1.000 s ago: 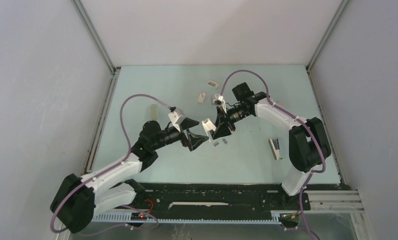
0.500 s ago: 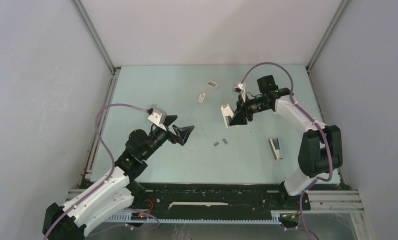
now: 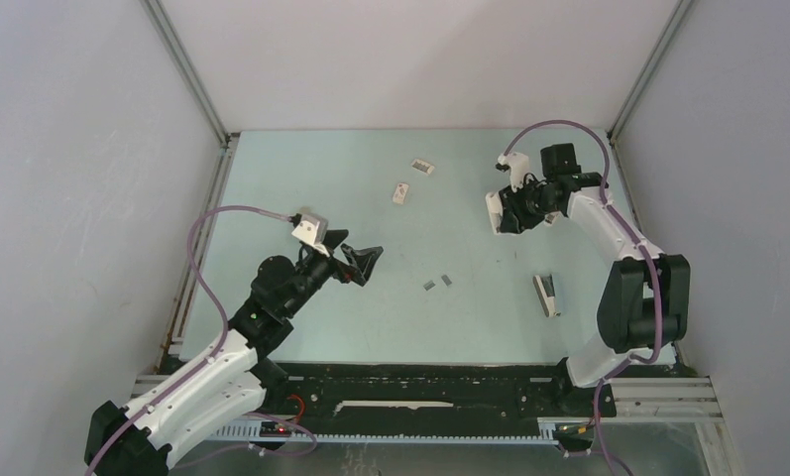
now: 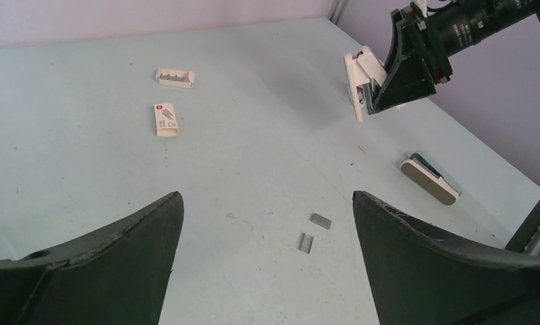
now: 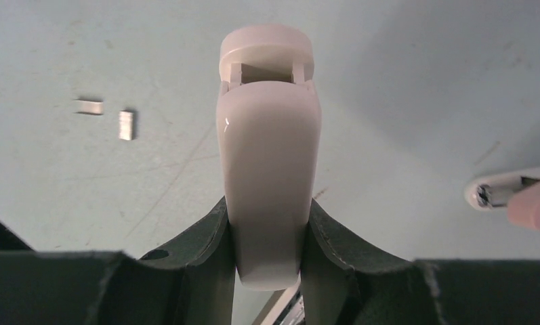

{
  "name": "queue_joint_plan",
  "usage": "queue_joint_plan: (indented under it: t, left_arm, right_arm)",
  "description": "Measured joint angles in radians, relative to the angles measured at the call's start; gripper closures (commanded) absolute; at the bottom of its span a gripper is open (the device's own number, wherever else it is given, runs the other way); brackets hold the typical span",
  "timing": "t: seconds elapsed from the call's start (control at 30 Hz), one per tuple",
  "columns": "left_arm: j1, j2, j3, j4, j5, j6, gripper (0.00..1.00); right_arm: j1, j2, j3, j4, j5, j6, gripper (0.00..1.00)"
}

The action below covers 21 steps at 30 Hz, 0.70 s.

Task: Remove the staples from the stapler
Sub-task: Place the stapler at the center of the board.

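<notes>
The left jaws stand wide apart and hold nothing; in the left wrist view their two dark fingers [image 4: 118, 264] frame bare tabletop [image 4: 253, 156]. The staples [image 4: 314, 231], two tiny grey strips lying just beside each other, rest flat on the tabletop ahead of this opening. They are nearer the right-hand finger than the left-hand one, and no finger touches them. From above, the staples [image 3: 437, 283] lie a little to the right of the left jaws, near them but apart.

The right jaws grip a white stapler [image 5: 268, 156] by its sides, one finger [image 5: 199, 250] pressed against each flank, with the stapler's rounded end pointing away from the wrist. In the top view this stapler [image 3: 493, 211] is held over the far right part of the tabletop, well apart from the staples, which lie toward the near left of it. The right wrist view shows the staples [image 5: 108, 115] on the surface up and to the left of the held stapler.

A second stapler [image 3: 546, 295] lies on the tabletop to the right of the staples. Farther back sit a small white box [image 3: 400, 192] with a red mark and, beyond it, a small white tray [image 3: 423, 167].
</notes>
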Motion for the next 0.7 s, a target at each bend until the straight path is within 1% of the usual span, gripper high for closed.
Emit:
queue_joint_plan:
  t: [0.13,0.3,0.63,0.7]
  left_arm:
    - [0.000,0.000,0.000,0.000,-0.003,0.000,0.00]
    - [0.000,0.000,0.000,0.000,-0.003,0.000,0.00]
    - [0.000,0.006,0.000,0.002,-0.027,0.000,0.00]
    - [0.000,0.011,0.000,0.002,-0.029,0.000,0.00]
  right_arm:
    - [0.000,0.038,0.015,0.003,0.092,0.024,1.00]
    - [0.000,0.150,0.085,-0.003,0.170,0.047,1.00]
    - [0.001,0.375,0.333,-0.047,0.268,0.076,1.00]
    - [0.002,0.415,0.383,-0.055,0.283,0.082,0.98]
